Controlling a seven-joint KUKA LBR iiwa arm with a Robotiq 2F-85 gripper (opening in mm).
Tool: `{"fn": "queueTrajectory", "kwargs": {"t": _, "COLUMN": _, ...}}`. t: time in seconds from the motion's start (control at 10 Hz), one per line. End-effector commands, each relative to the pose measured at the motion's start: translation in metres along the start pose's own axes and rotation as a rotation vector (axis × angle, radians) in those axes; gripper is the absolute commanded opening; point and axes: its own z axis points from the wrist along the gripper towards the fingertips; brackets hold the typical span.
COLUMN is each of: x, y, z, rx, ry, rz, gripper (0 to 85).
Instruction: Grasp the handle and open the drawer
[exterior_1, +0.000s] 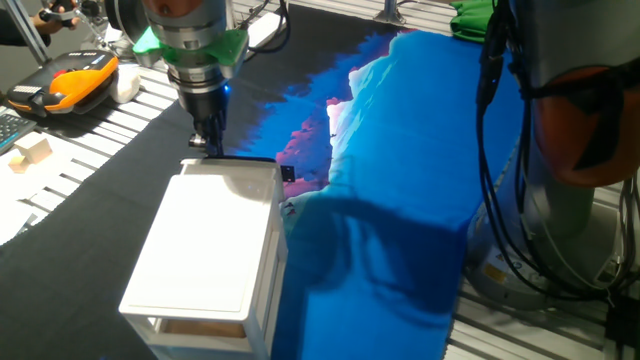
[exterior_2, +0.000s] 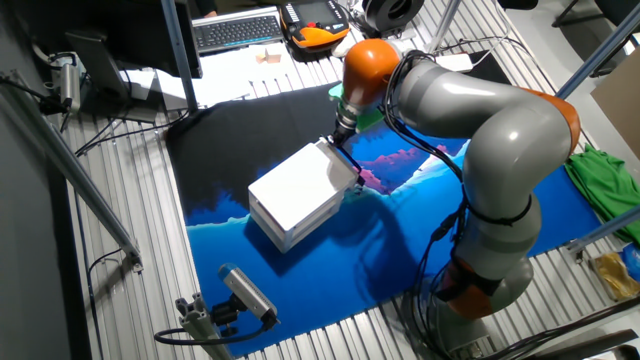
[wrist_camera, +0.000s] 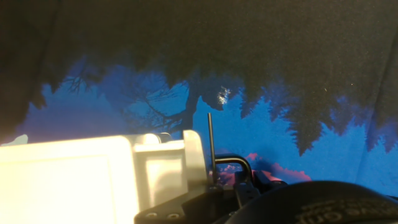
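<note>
At the bottom of one fixed view, nearest the camera, a single white drawer unit (exterior_1: 205, 260) stood on the desk (exterior_1: 120, 170), which was covered with a black and blue printed cloth (exterior_1: 400, 150); the unit's flat top panel filled the lower left of the frame. Beyond it, at the unit's far edge in the centre left of the frame, the drawer (exterior_1: 228, 167) showed as a narrow white rim, and the handle (exterior_1: 245, 158) ran as one thin dark bar across that front face, its long axis roughly left to right in the picture, ending in a small black piece at its right end. The one gripper (exterior_1: 208, 143) hung directly over the left part of that bar, pointing down, at or just above the handle; whether its fingers were apart, together or clamped on the bar could not be told from any view. In the hand view the handle (wrist_camera: 211, 149) appeared as a slim upright rod just right of the white drawer front (wrist_camera: 161, 168), close to the camera. The pull would probably have to run away from the unit, across the bar. Farthest off, in the upper left, lay an orange and black pendant (exterior_1: 75, 82) and two small wooden blocks (exterior_1: 30, 152).
</note>
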Motion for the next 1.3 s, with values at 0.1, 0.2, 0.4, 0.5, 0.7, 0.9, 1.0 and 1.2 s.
{"fn": "queueTrajectory", "kwargs": {"t": 0.1, "x": -0.001, "y": -0.003, "z": -0.001, "rx": 0.011, "ry": 0.02, "rz": 0.008, "gripper": 0.0}}
{"fn": "queueTrajectory", "kwargs": {"t": 0.2, "x": 0.0, "y": -0.005, "z": -0.001, "rx": 0.012, "ry": 0.023, "rz": 0.009, "gripper": 0.0}}
{"fn": "queueTrajectory", "kwargs": {"t": 0.4, "x": 0.0, "y": -0.007, "z": -0.001, "rx": 0.009, "ry": 0.031, "rz": 0.012, "gripper": 0.0}}
{"fn": "queueTrajectory", "kwargs": {"t": 0.5, "x": 0.0, "y": -0.008, "z": -0.001, "rx": 0.008, "ry": 0.038, "rz": 0.015, "gripper": 0.0}}
{"fn": "queueTrajectory", "kwargs": {"t": 0.7, "x": 0.0, "y": -0.009, "z": -0.002, "rx": 0.006, "ry": 0.048, "rz": 0.017, "gripper": 0.0}}
{"fn": "queueTrajectory", "kwargs": {"t": 0.9, "x": 0.0, "y": -0.012, "z": -0.002, "rx": 0.008, "ry": 0.053, "rz": 0.015, "gripper": 0.0}}
{"fn": "queueTrajectory", "kwargs": {"t": 1.0, "x": 0.0, "y": -0.014, "z": -0.002, "rx": 0.006, "ry": 0.052, "rz": 0.014, "gripper": 0.0}}
{"fn": "queueTrajectory", "kwargs": {"t": 1.2, "x": 0.0, "y": -0.019, "z": -0.002, "rx": 0.003, "ry": 0.048, "rz": 0.012, "gripper": 0.0}}
